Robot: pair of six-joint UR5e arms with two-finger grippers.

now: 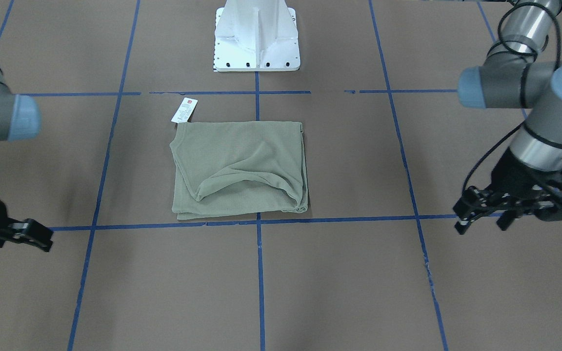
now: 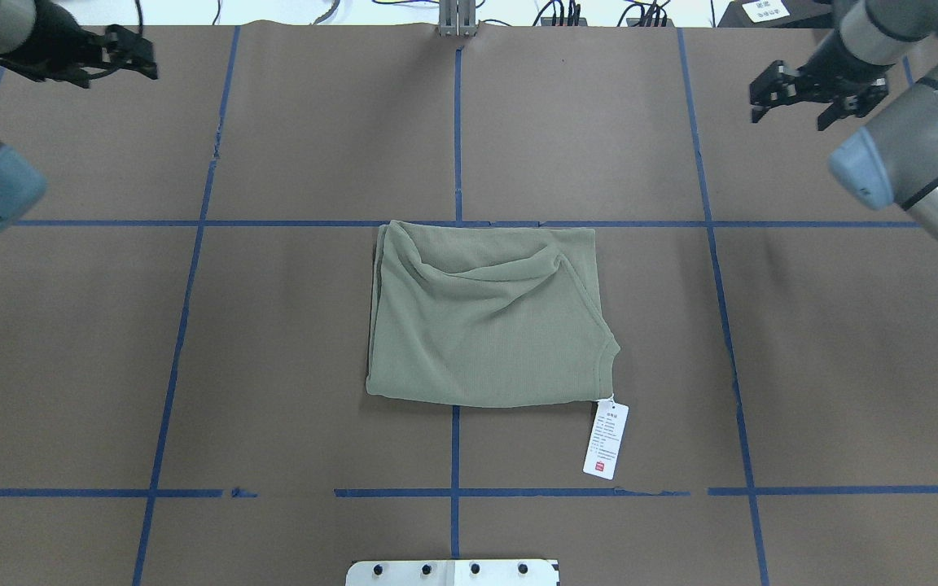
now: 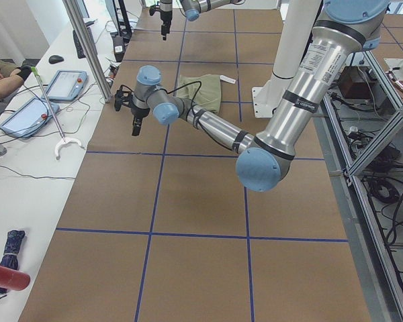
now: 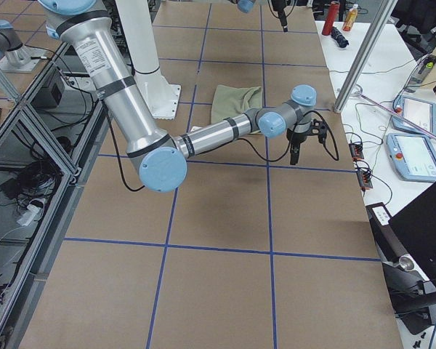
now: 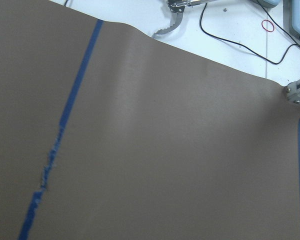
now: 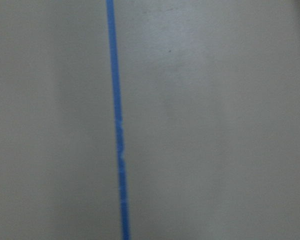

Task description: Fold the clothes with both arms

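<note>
Work area: brown paper-covered table (image 2: pixel 273 366) marked w/ blue tape grid (image 2: pixel 457 138). White bench (image 3: pixel 20 201) runs along one long side, carrying two tablets (image 3: pixel 66 84), a mouse (image 3: pixel 56 59), black cables (image 3: pixel 27 176), a folded dark umbrella (image 3: pixel 10 245) & a red cylinder (image 3: pixel 3 276). Aluminium post (image 3: pixel 87 47) rises at bench edge; open metal framing (image 3: pixel 354 155) w/ wiring stands on the other side over a pale floor. Light even, shadows soft.

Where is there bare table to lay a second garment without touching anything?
Bare table lies on both sides of the shirt, and beyond it between the left tool and right tool. Tightest: the near strip between the tag and the white base.
</note>
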